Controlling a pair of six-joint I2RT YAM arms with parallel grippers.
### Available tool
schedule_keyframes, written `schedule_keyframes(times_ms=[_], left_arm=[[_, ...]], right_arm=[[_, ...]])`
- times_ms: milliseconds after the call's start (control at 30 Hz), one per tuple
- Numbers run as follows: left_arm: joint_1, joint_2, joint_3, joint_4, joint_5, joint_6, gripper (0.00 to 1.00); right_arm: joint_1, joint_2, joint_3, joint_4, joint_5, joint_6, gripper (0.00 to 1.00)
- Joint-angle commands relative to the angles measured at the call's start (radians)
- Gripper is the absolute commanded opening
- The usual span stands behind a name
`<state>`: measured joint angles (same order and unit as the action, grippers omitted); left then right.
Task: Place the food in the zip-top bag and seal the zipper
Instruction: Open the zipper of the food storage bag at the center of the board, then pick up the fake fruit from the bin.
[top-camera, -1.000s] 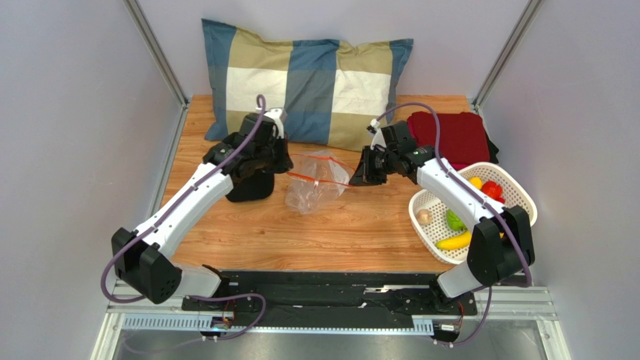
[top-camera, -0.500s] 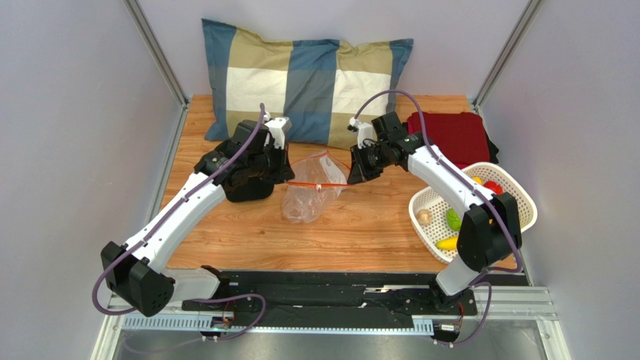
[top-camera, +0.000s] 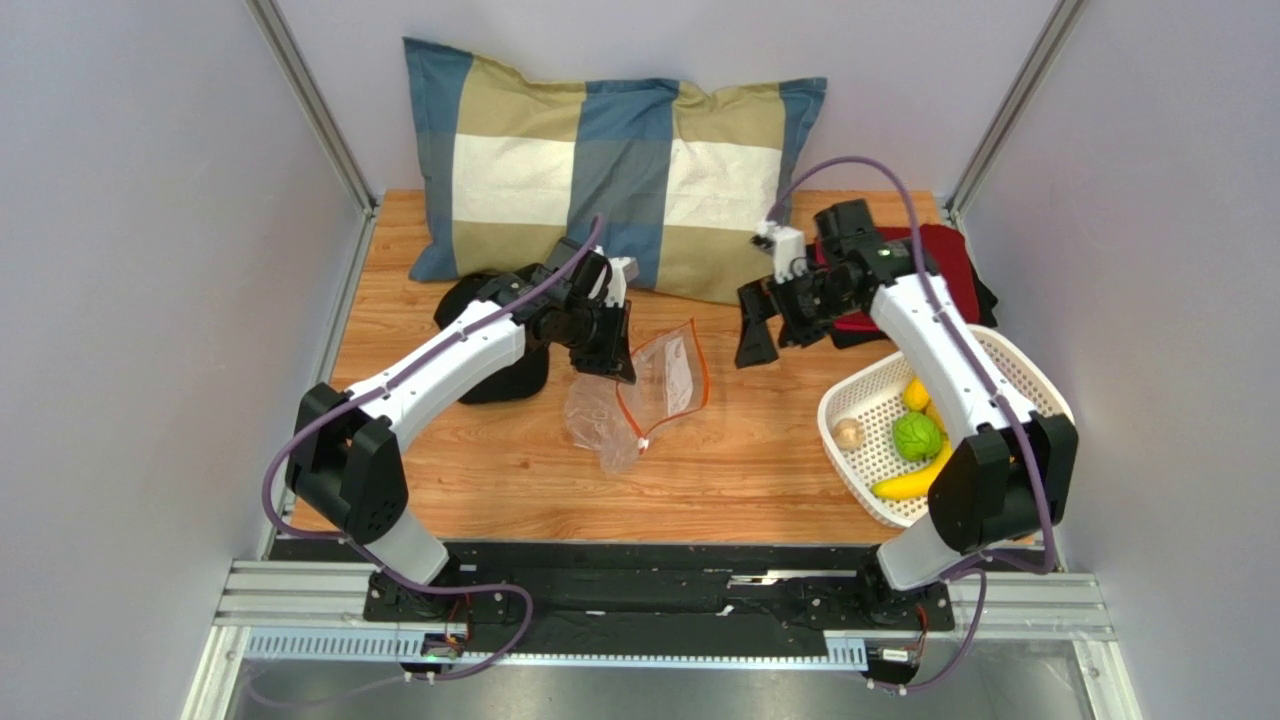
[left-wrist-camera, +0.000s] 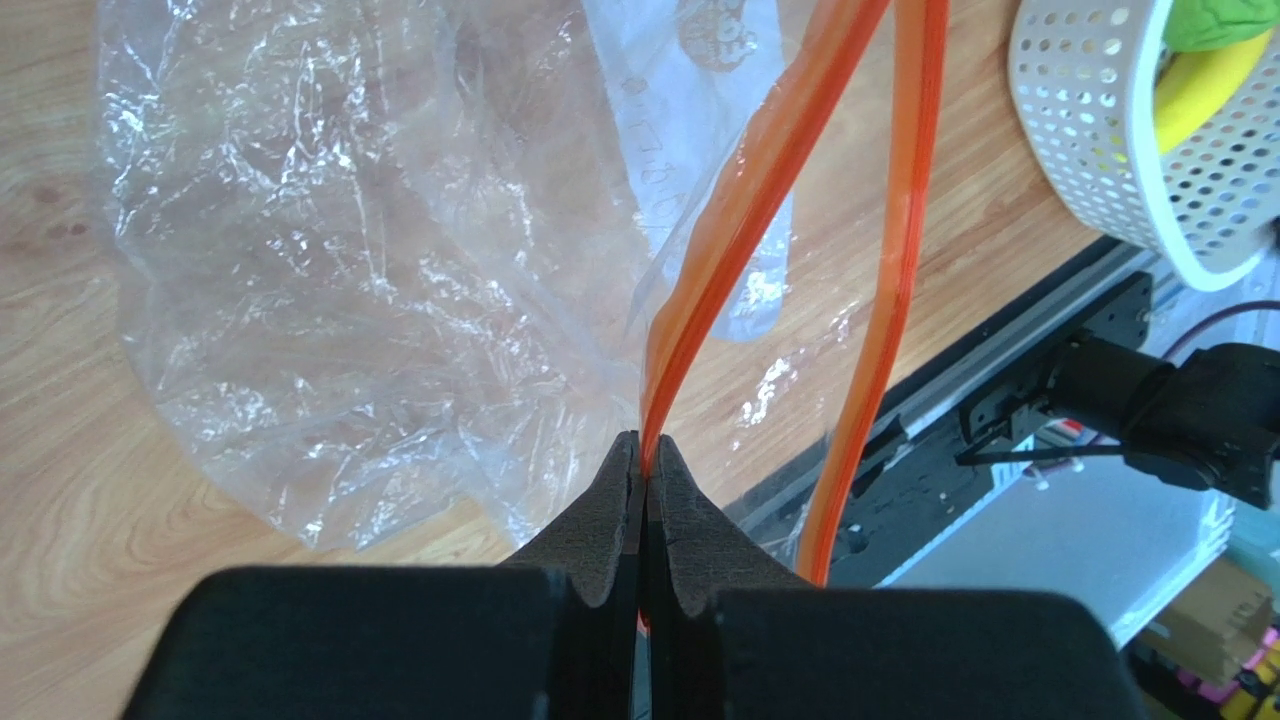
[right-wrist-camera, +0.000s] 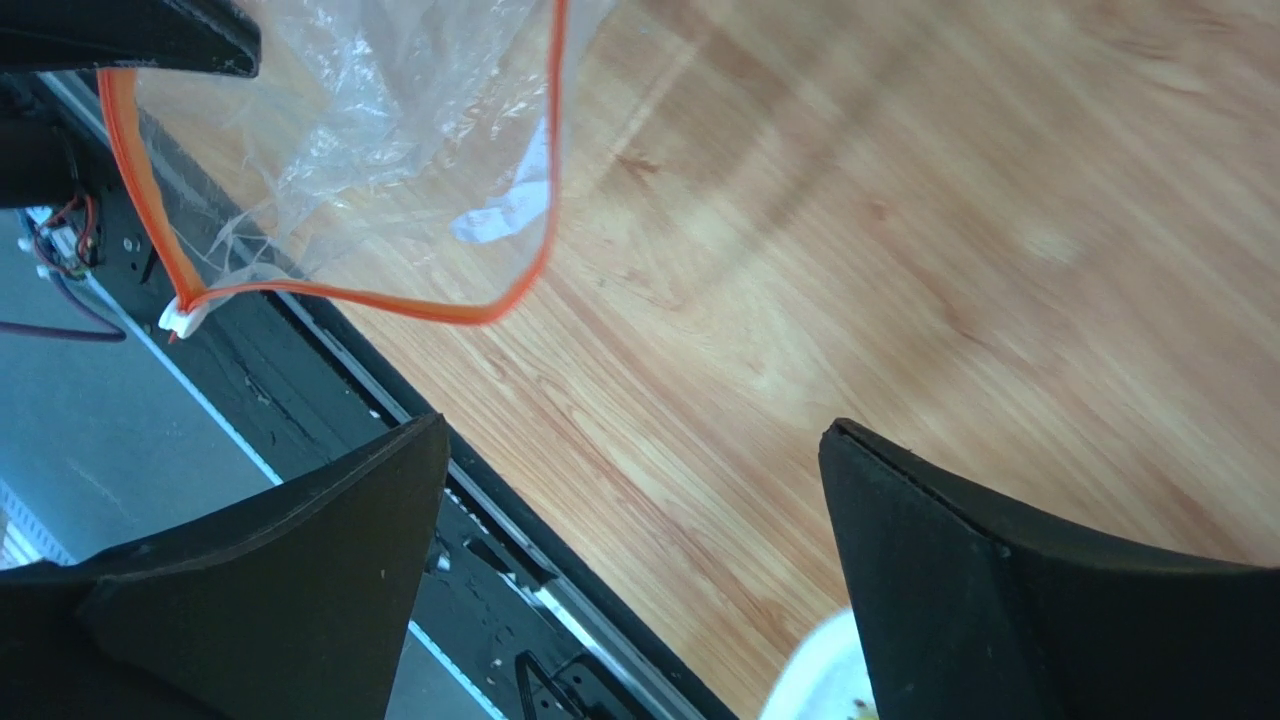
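The left claw (left-wrist-camera: 646, 458) is clenched on the orange-red zipper (left-wrist-camera: 747, 225) of the clear zip-top bag (top-camera: 639, 402), whose mouth gapes as it droops to the table (top-camera: 751, 465). The right claw (right-wrist-camera: 631, 435) is spread wide and empty, near the bag. The banana (top-camera: 906, 485), green ball (top-camera: 917, 435) and lemon-like piece (top-camera: 915, 393) lie in the white basket (top-camera: 860, 398).

The clear, crinkly zip-top bag (top-camera: 619, 413) droops near the middle of the tabletop (top-camera: 751, 480) with its mouth open. The orange-red zipper (left-wrist-camera: 736, 225) strips are parted, one pinched between the left fingers (left-wrist-camera: 601, 518). The white slider tab (top-camera: 643, 444) is at the zipper's near end. The banana (top-camera: 909, 483), green ball (top-camera: 917, 435), lemon-like piece (top-camera: 914, 393) and beige piece (top-camera: 849, 434) lie in a white basket (top-camera: 831, 408) by the right edge.
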<state>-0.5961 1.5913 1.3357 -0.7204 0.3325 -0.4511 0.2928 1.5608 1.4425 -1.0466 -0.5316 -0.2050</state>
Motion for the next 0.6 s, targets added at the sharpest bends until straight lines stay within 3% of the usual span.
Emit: schedule_keyframes(times_ms=[0,233,333,567], left_arm=[[0.001,-0.007,0.056,0.030,0.042,-0.049,0.00],[-0.001,-0.007,0.040,0.039,0.048,-0.049,0.00],[-0.004,-0.001,0.042,0.042,0.053,-0.049,0.00],[-0.010,0.002,0.043,0.047,0.060,-0.046,0.00]], right_arm=[[-0.165,-0.059,0.108,-0.223,-0.063,-0.123,1.00],[-0.558,-0.153,0.003,-0.438,0.014,-0.402,1.00],[-0.627,-0.180,-0.094,-0.429,0.105,-0.462,0.98],[-0.615,-0.160,-0.241,-0.241,0.140,-0.412,0.88]])
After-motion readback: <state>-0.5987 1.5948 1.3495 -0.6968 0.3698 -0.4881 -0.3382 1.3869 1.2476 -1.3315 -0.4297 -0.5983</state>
